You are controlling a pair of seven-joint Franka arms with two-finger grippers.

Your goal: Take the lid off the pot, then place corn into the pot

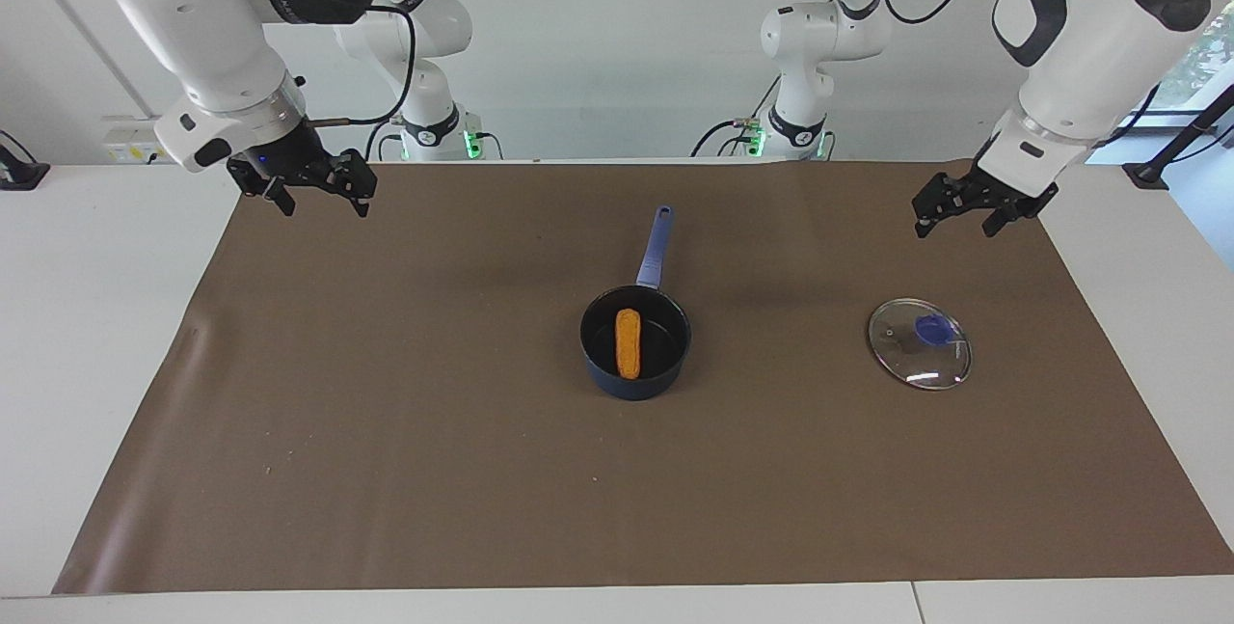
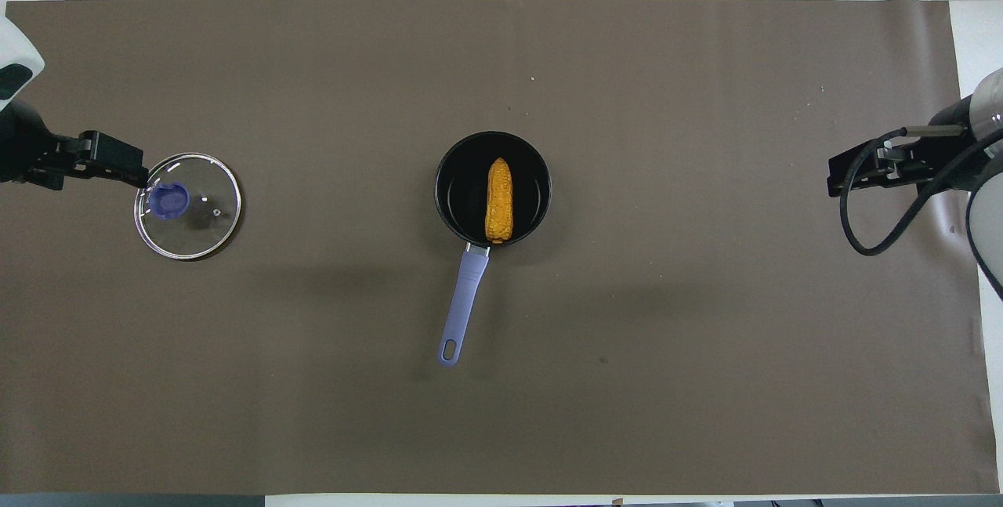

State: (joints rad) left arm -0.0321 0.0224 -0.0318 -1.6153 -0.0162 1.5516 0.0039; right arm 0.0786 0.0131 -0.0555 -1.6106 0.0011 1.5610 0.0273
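The dark navy pot (image 1: 665, 375) stands uncovered at the middle of the brown mat, its lighter blue handle (image 1: 655, 246) pointing toward the robots. The yellow-orange corn (image 1: 628, 342) lies inside it; pot (image 2: 458, 193) and corn (image 2: 499, 200) also show in the overhead view. The glass lid (image 1: 919, 343) with its blue knob lies flat on the mat toward the left arm's end (image 2: 196, 217). My left gripper (image 1: 954, 230) hangs open and empty in the air, over the mat by the lid's edge (image 2: 137, 170). My right gripper (image 1: 325, 209) hangs open and empty over the mat's other end (image 2: 832, 178).
The brown mat (image 1: 386, 412) covers most of the white table (image 1: 96, 315). The two arm bases stand at the table's edge nearest the robots. A black cable loops from the right arm's wrist (image 2: 862, 225).
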